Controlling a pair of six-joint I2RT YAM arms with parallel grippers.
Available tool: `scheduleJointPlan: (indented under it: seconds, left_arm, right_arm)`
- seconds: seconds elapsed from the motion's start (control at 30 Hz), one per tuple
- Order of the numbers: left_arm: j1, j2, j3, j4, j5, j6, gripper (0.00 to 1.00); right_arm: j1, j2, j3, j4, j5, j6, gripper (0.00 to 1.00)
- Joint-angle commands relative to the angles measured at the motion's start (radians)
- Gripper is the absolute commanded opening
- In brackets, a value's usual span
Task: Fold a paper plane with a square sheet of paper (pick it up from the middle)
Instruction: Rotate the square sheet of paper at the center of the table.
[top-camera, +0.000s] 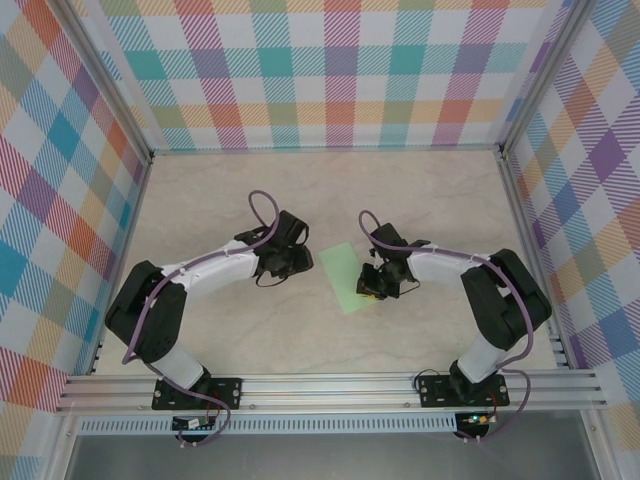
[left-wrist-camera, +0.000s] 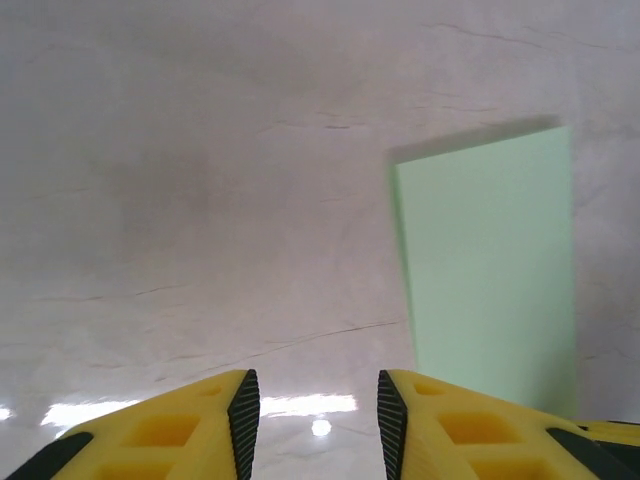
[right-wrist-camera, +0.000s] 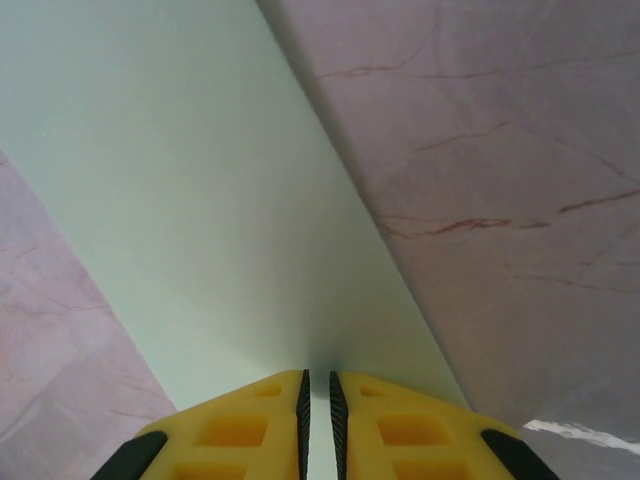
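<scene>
Both right gripper (right-wrist-camera: 317, 380) fingers (right-wrist-camera: 250, 425) hover just over the paper (right-wrist-camera: 200, 200).

Pale marbled surface (top-camera: 300, 340), faintly veined in reddish brown, glossy, with small bright glare spots in the left wrist view. Lying about the middle of it, well away from all four edges: one pale mint-green sheet of paper (top-camera: 342, 272), plain and unmarked, straight-sided, set askew to the surface edges. Thin dark shadow along two of its sides.
</scene>
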Motion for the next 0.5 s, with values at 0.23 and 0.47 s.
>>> scheduleJointPlan:
  seconds: [0.23, 0.47]
  left_arm:
    - [0.040, -0.131, -0.124, -0.035, -0.052, -0.023, 0.40]
    - [0.055, -0.206, -0.200, -0.046, -0.073, -0.034, 0.40]
  right_arm:
    - [0.130, 0.013, -0.052, 0.040, -0.030, 0.324, 0.17]
    - [0.207, 0.142, 0.100, 0.074, -0.013, 0.449, 0.17]
